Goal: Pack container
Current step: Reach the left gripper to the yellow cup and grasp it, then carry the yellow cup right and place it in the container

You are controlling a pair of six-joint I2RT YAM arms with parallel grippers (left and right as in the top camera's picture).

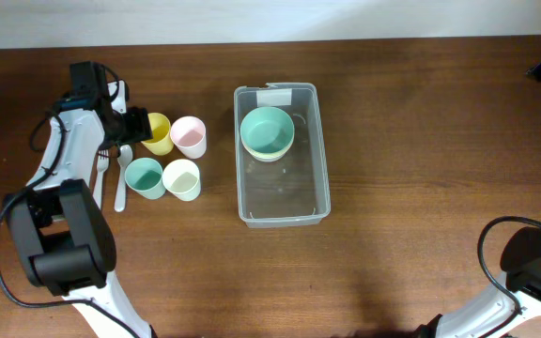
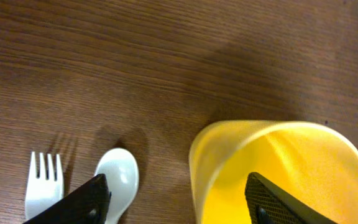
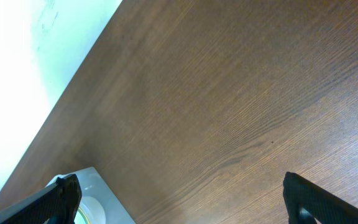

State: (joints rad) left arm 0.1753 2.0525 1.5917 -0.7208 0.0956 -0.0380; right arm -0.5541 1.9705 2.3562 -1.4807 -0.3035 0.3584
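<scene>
The container [image 1: 282, 155] is positioned at the middle of the desk [image 1: 402, 141], with its labelled short end turned toward the far edge; a green bowl [image 1: 268, 131] is seated inside it at that far end. The left arm [image 1: 69, 141] is extended from the near left corner along the left edge, then bent inward toward the centre; the left gripper [image 1: 145, 125] is set at a yellow cup [image 1: 158, 133]. In the left wrist view its jaws are seen spread: one finger [image 2: 82, 202] is held outside the cup, over a white spoon [image 2: 118, 180], and the other finger [image 2: 284, 202] is lowered inside the cup; neither is pressed to the wall, so nothing is clamped. A pink cup [image 1: 189, 137], a teal cup [image 1: 144, 176] and a cream cup [image 1: 182, 178] are grouped just beside the yellow cup; a white fork [image 2: 43, 183] is laid beside the spoon. The right gripper [image 3: 185, 208] is held spread wide and empty over bare wood near the far right corner.
</scene>
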